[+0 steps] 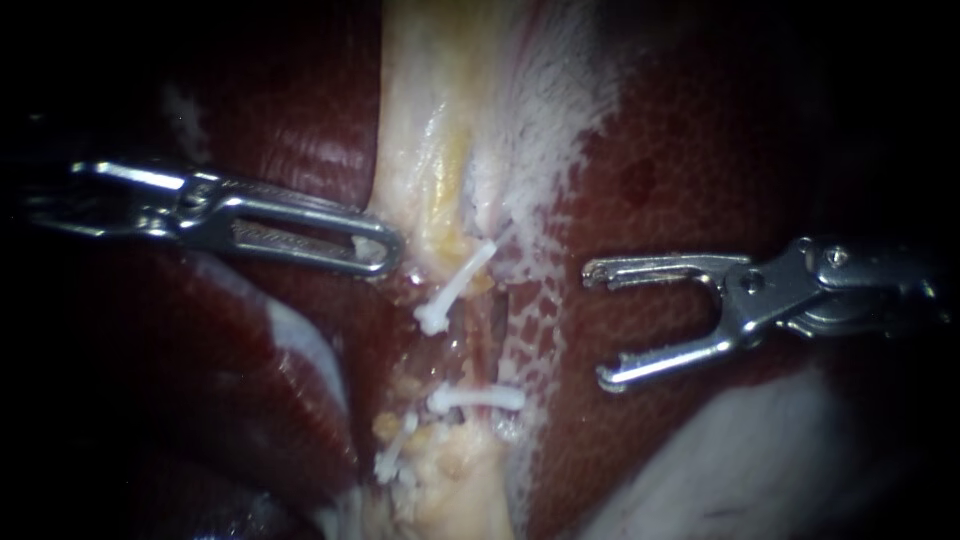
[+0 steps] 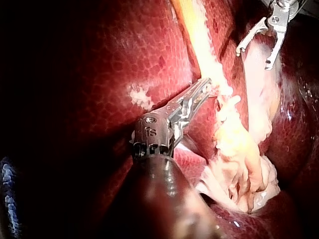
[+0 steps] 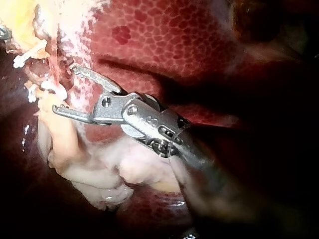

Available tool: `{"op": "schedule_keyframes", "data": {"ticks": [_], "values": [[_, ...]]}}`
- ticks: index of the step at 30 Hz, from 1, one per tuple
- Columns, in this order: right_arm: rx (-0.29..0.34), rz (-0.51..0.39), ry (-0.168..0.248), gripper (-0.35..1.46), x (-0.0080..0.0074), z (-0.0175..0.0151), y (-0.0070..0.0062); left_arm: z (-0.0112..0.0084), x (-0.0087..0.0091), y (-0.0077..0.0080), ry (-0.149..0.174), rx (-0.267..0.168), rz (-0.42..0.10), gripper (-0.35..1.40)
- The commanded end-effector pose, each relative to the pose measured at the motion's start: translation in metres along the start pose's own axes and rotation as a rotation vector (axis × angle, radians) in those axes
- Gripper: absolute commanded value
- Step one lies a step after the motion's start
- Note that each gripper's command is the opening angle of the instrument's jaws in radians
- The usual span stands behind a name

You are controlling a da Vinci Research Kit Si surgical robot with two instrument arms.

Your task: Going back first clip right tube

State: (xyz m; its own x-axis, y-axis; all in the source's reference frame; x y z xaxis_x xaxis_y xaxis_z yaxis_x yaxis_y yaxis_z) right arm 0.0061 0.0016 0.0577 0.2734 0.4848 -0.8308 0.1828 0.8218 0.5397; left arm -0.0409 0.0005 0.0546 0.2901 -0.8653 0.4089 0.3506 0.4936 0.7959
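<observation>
Now R instrument (image 1: pixel 598 326) end effector open near clips (image 1: pixel 455 290); L instrument (image 1: pixel 385 255) clamps pale tissue (image 1: pixel 420 150).

Right tool (image 1: pixel 598 326), jaws apart, clear of white clips (image 1: pixel 455 288).

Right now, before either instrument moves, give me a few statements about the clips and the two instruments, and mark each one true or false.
1. The right instrument has its jaws open and holds nothing. True.
2. Only one white clip shows in the endoscope view. False: three show, an upper clip, a middle clip and a lower clip.
3. The right instrument's jaws are closed around the upper clip. False: they stand apart from all three clips, over the liver.
4. The left instrument has its tip at the edge of the pale tissue, close to the upper clip. True.
</observation>
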Motion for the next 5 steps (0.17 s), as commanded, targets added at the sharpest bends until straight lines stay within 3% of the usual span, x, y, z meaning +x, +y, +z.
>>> {"op": "schedule_keyframes", "data": {"ticks": [1,5], "values": [[0.000,0.000,0.000,0.60,0.0000,0.0000,0.0000,0.0000,-0.0001,-0.0001,0.000,0.000,0.000,-0.35],[0.000,0.000,0.000,0.60,0.0000,0.0000,-0.0001,0.0000,-0.0001,-0.0001,0.000,0.000,0.000,-0.35]]}}
